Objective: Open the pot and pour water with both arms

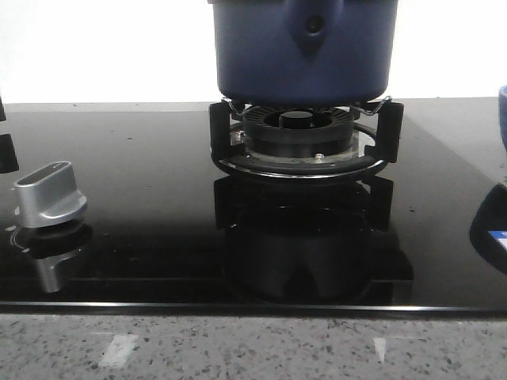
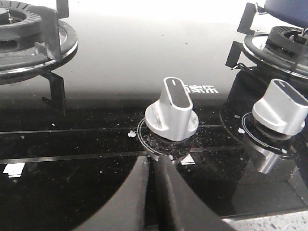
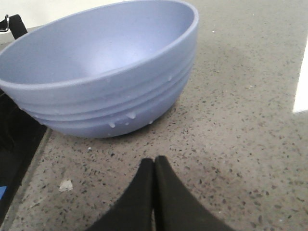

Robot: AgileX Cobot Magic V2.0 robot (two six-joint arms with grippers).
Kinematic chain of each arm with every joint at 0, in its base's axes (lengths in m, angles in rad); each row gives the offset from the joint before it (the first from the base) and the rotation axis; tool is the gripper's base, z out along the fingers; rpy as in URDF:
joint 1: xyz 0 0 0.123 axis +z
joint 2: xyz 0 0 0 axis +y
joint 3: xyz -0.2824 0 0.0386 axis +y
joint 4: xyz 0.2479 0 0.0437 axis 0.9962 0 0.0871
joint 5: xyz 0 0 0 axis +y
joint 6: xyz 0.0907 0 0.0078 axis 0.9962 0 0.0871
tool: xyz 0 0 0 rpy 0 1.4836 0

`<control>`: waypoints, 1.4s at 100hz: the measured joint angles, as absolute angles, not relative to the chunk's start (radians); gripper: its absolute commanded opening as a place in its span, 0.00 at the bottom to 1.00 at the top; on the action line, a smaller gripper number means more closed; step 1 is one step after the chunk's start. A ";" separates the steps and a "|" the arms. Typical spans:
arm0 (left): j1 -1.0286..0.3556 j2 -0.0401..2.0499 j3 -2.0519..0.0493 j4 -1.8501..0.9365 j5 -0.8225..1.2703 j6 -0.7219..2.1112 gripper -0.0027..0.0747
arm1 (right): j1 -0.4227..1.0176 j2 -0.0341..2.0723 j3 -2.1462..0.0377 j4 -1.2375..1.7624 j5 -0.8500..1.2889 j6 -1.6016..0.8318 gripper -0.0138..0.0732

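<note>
While the pot (image 1: 303, 49) sits on the burner stand (image 1: 305, 134) of the black glass cooktop (image 1: 142, 198), its rim and any lid cut off by the upper edge of the front view, neither arm has yet reached it, so the task appears to stand at its very start. Left gripper (image 2: 153, 166): fingers pressed together and empty, hovering over the cooktop just in front of a silver control knob (image 2: 172, 111), with a second knob (image 2: 281, 107) between that one and the pot's burner. Right gripper (image 3: 154, 166): likewise closed on nothing, poised above the speckled surface (image 3: 240, 120) near a light-blue bowl (image 3: 101, 72) (droplets cling to its outer wall; the visible part of its inside looks dry), which stands on the surface beside the cooktop, off to the pot's right. Judged from this, opening the pot, lifting it and pouring all remain to be done.
</note>
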State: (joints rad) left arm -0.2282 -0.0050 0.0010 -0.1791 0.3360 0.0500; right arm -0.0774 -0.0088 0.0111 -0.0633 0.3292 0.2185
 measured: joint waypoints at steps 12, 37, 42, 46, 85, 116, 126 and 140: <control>-0.228 -0.005 0.001 -0.179 0.336 0.050 0.01 | -0.077 -0.009 0.011 -0.063 0.329 0.218 0.07; -0.228 -0.005 0.001 -0.179 0.336 0.050 0.01 | -0.077 -0.009 0.011 -0.063 0.329 0.218 0.07; -0.228 -0.005 0.001 -0.179 0.336 0.050 0.01 | -0.077 -0.009 0.011 -0.063 0.329 0.218 0.07; -0.228 -0.005 0.001 -0.179 0.336 0.050 0.01 | -0.077 -0.009 0.011 -0.063 0.329 0.218 0.07; -0.228 -0.005 0.001 -0.179 0.336 0.050 0.01 | -0.077 -0.009 0.011 -0.063 0.329 0.218 0.07; -0.228 -0.005 0.001 -0.179 0.336 0.050 0.01 | -0.077 -0.009 0.011 -0.063 0.329 0.218 0.07; -0.228 -0.005 0.001 -0.179 0.336 0.050 0.01 | -0.077 -0.009 0.011 -0.075 0.329 0.218 0.07; -0.228 -0.005 0.001 -0.179 0.336 0.050 0.01 | -0.077 -0.009 0.011 -0.165 0.328 0.218 0.07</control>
State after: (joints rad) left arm -0.2282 -0.0050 0.0010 -0.1791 0.3360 0.0500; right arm -0.0774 -0.0088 0.0111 -0.1647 0.3275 0.2185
